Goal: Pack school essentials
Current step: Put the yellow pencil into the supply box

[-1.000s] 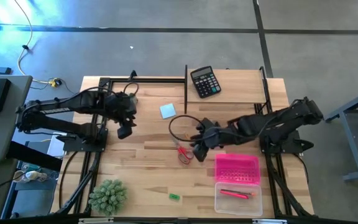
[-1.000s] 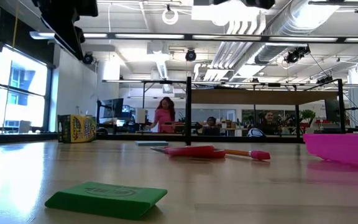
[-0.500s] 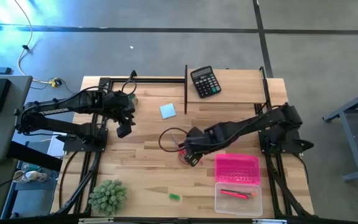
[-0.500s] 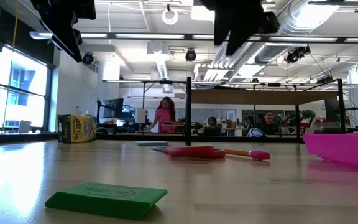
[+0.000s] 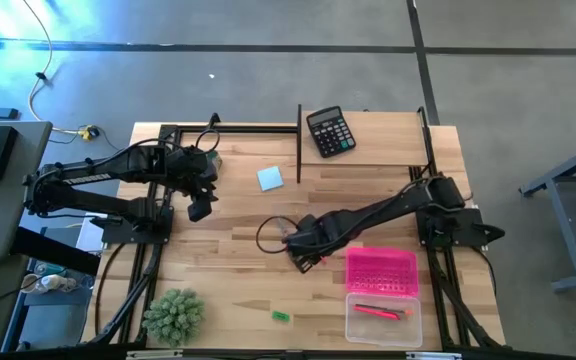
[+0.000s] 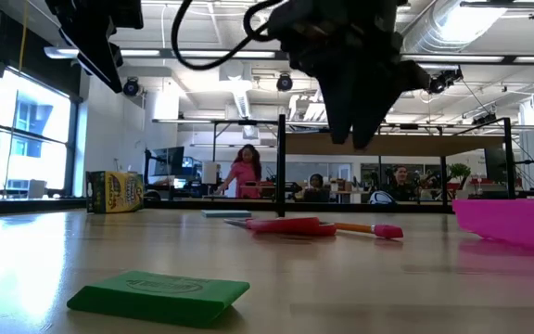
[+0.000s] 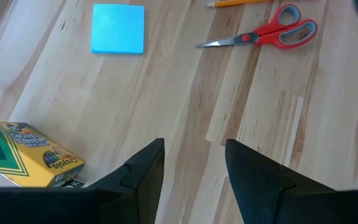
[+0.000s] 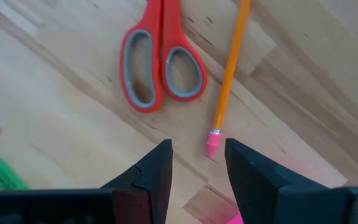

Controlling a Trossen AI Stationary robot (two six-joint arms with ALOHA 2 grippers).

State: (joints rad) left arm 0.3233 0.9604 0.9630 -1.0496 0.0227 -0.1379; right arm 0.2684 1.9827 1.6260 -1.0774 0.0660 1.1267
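scissors lie flat near the table's middle, closed, their red handles nearest the right gripper and the blades running away from it along the wood. beside them, just apart, a pencil lies almost parallel, its pink eraser end toward the gripper and the orange shaft pointing the same way as the blades. the right gripper hangs above these two with its fingers parted and nothing between them; in the low view it hovers clear of the table over the scissors and pencil. a pink bin sits just beside that arm, and a clear box next to it holds a red pen lying across it. the left gripper waits over the table's left part, fingers apart and empty, with a blue notepad lying flat ahead of it and a yellow-green box nearby; its lettering looks like "crayola" but is too tilted to be sure. a green eraser lies flat near the front edge, its embossed wording unreadable.
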